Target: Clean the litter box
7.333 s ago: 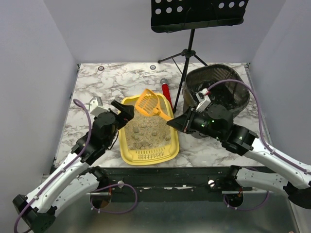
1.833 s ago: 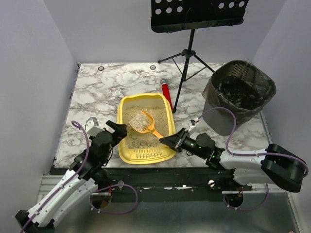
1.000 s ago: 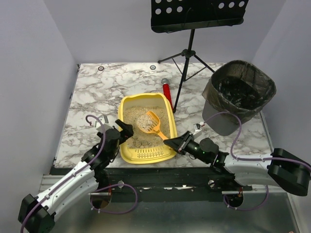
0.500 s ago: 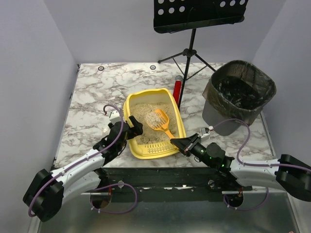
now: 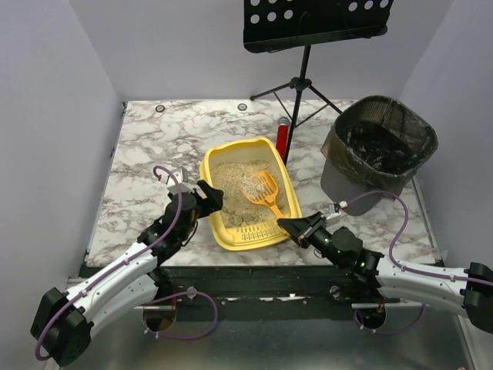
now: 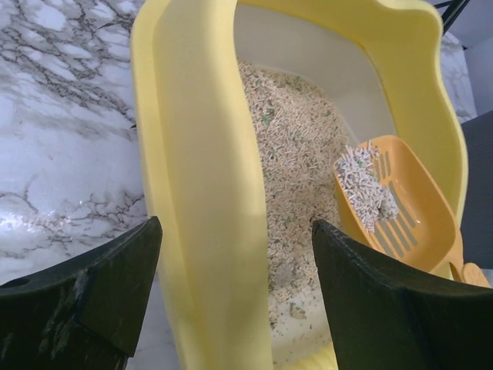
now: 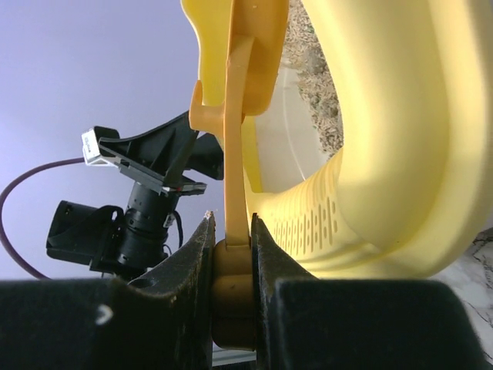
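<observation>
The left gripper (image 5: 209, 196) sits at the left wall of the litter box (image 5: 254, 234), further up that wall than half a second ago. In the left wrist view its jaws are spread and straddle the wall (image 6: 208, 193): one finger (image 6: 85, 301) outside over the marble, the other (image 6: 385, 308) inside over the litter. They are released, not clamped.

The litter box lies at the centre of the table (image 5: 154, 146). A second ago it sat square; now it is skewed, its far end swung toward the upper right. The red-handled item (image 5: 282, 137) has shifted with it and lies just beside the far right corner, near the music stand (image 5: 299, 85) pole.

The scoop (image 5: 264, 187) rests in the box with pale litter in its head (image 6: 370, 193). Its handle runs down and right over the ridged lip to the right gripper (image 5: 283, 224), whose jaws are clenched on the handle end (image 7: 231, 285).

Open marble lies left of and behind the box — its near lip is close to the table's front edge. The black bin (image 5: 347, 181) stands at the right, apart from the box.
</observation>
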You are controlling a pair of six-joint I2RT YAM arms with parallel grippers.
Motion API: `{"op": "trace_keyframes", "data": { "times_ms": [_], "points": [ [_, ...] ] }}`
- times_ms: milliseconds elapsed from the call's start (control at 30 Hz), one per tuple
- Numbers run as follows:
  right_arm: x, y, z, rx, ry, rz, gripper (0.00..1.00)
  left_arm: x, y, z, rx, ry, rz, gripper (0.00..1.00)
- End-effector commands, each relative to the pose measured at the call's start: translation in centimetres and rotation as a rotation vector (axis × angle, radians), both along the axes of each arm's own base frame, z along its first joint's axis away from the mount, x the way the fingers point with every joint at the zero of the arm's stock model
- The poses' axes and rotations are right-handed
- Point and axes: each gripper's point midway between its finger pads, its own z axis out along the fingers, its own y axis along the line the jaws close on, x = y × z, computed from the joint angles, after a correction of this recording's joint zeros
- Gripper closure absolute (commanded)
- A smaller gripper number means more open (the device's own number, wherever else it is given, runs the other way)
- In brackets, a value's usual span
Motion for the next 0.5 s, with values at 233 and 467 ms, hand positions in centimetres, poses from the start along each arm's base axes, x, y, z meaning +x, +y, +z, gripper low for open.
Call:
{"op": "trace_keyframes", "data": {
  "times_ms": [233, 467],
  "points": [
    [0.2, 0.4, 0.7, -0.031, -0.015, 0.0, 0.99, -1.9, 1.5, -3.3, 0.21, 0.2, -0.027, 0.14],
    [0.4, 0.3, 1.4, -0.055, -0.047, -0.006, 0.99, -2.0, 2.2, -5.0, 0.439, 0.332, -0.01, 0.16]
  ]
}}
